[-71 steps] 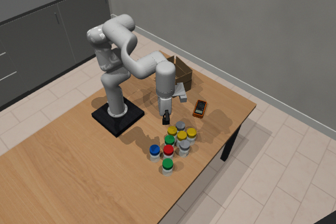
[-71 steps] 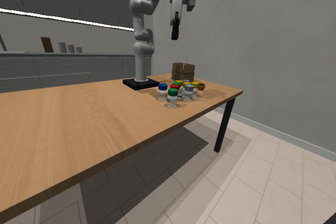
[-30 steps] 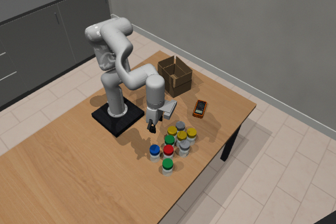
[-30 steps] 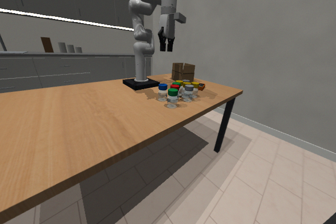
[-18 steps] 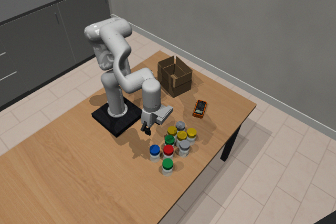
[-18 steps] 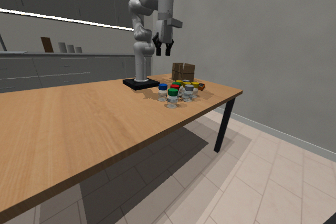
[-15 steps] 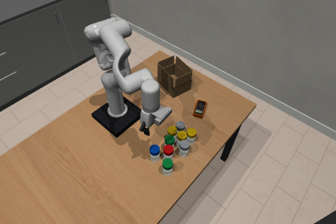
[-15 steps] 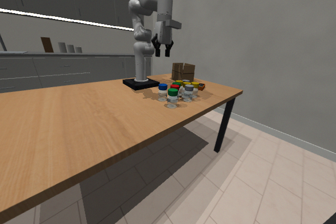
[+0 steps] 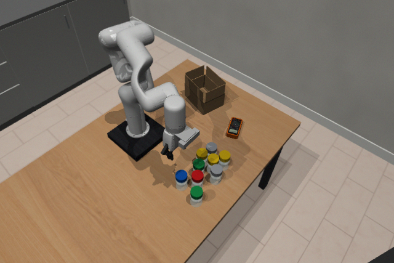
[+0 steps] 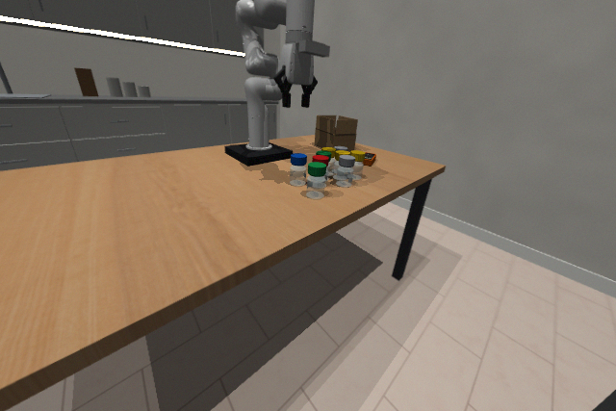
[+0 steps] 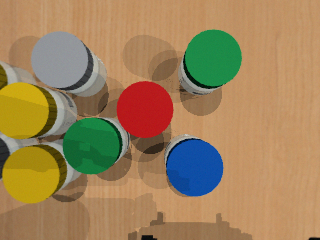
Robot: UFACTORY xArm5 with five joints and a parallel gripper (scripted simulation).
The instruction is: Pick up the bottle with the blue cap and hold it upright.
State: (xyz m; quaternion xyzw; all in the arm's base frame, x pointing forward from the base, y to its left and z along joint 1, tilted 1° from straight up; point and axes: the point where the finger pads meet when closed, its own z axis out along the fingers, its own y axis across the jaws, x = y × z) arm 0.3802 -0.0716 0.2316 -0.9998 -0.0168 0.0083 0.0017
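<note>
Your gripper [image 10: 295,98] hung open and empty, above the bottles. The blue-cap bottle [image 9: 181,179] stood upright beside the red-cap one [image 9: 197,178].

The white arm [image 9: 136,72] folds over its base, wrist pointing straight down — the gripper [image 10: 296,98] hangs high in the air, black fingers [image 10: 286,96] apart, holding nothing

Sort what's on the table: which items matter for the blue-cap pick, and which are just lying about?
Job:
- blue-capped bottle, standing, not yet gripped
- end effector, open, above the bottles
- neighbouring red-capped bottle, near green-capped bottle; must stay upright

Lying about:
- cardboard box
- orange multimeter
</note>
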